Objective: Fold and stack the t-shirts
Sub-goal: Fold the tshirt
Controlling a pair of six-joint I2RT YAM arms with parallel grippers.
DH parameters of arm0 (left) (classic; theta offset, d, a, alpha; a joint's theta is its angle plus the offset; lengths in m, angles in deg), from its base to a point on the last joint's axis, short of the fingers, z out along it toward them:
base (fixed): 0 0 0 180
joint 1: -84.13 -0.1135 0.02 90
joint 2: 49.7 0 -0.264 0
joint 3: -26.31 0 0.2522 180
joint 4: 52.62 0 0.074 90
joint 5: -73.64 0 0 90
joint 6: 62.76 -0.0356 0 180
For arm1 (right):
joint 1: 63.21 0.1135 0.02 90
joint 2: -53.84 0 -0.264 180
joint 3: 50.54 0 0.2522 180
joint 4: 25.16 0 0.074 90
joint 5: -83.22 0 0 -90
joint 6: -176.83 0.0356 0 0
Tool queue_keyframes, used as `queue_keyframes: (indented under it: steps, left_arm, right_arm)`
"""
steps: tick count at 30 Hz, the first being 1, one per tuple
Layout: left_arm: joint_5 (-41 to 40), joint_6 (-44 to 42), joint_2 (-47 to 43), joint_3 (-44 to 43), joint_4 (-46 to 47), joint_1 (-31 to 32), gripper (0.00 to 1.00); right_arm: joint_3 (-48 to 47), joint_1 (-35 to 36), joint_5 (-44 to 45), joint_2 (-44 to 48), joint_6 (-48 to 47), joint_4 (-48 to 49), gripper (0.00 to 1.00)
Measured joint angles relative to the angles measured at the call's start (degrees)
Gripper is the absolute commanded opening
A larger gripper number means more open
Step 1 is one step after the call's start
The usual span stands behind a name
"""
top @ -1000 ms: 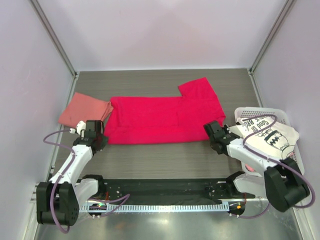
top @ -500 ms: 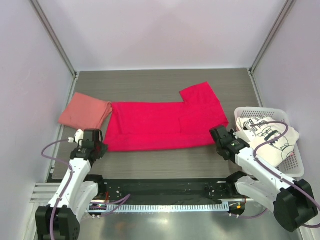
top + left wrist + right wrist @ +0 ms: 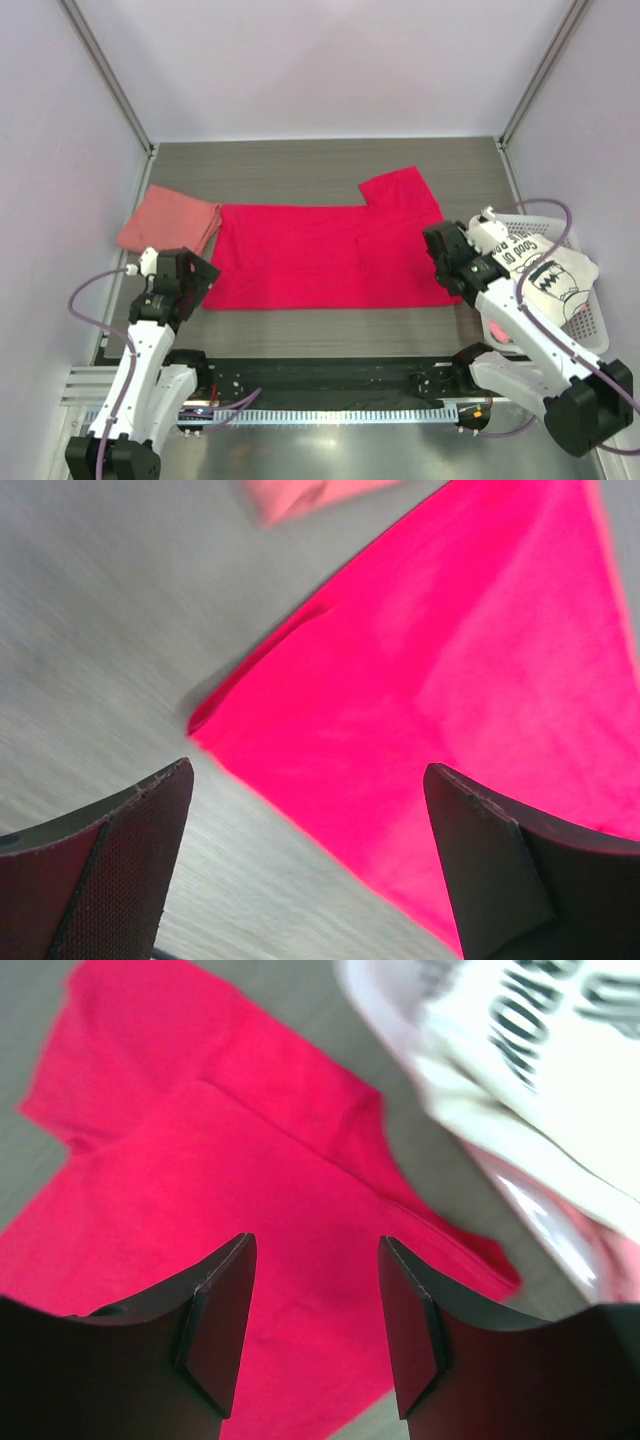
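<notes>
A crimson-magenta t-shirt (image 3: 320,255) lies folded flat across the table's middle, one sleeve sticking out at the back right. My left gripper (image 3: 197,281) hangs open just off its near left corner (image 3: 215,720), nothing between the fingers (image 3: 130,850). My right gripper (image 3: 447,262) is open above the shirt's near right part (image 3: 300,1290), holding nothing. A salmon-pink t-shirt (image 3: 168,222) lies folded at the left, its corner (image 3: 290,495) showing in the left wrist view. A white t-shirt with black print (image 3: 535,268) lies in the basket at the right (image 3: 530,1070).
A white plastic basket (image 3: 590,330) stands at the right edge of the table (image 3: 300,165). Pale walls close in the left, back and right. A black rail (image 3: 320,380) runs along the near edge between the arm bases.
Both grippers have opened and let go of the crimson shirt's near edge, which now lies flat, drawn nearer. Both grippers have lifted back from it.
</notes>
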Motion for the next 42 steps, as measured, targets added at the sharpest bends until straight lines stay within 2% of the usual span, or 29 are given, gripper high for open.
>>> queue_keyframes:
  steps: [4, 8, 15, 18, 26, 33, 42]
  left_arm:
    - [-1.68, -4.26, 8.31, -11.1, 0.24, 0.0, 1.0]
    - [-1.95, -8.41, 18.67, -20.59, 2.8, -0.04, 0.99]
    - [2.73, -10.8, 38.27, -27.39, 12.28, -0.94, 0.96]
    - [3.76, -10.58, 47.8, -30.64, 15.61, -1.03, 0.95]
    - [3.98, -8.26, 72.11, -49.99, 19.12, -1.25, 0.95]
    - [3.04, -6.99, 75.58, -54.88, 19.54, -1.18, 0.96]
    - [0.55, -10.47, 75.97, -54.86, 19.45, -1.27, 0.96]
  right_arm:
    - [-10.8, -0.92, -4.07, -9.53, -10.29, 4.72, 0.56]
    - [-21.88, -7.17, -11.45, -22.23, -17.09, 7.82, 0.53]
    - [-39.71, -15.54, -19.91, -47.87, -24.35, 11.52, 0.52]
    - [-48.43, -16.48, -22.16, -58.03, -26.21, 12.02, 0.54]
    - [-65.83, -17.59, -22.91, -75.32, -30.53, 13.92, 0.64]
    - [-75.36, -19.37, -22.97, -84.02, -31.82, 14.25, 0.63]
    - [-76.37, -20.24, -24.65, -86.4, -32.33, 16.7, 0.61]
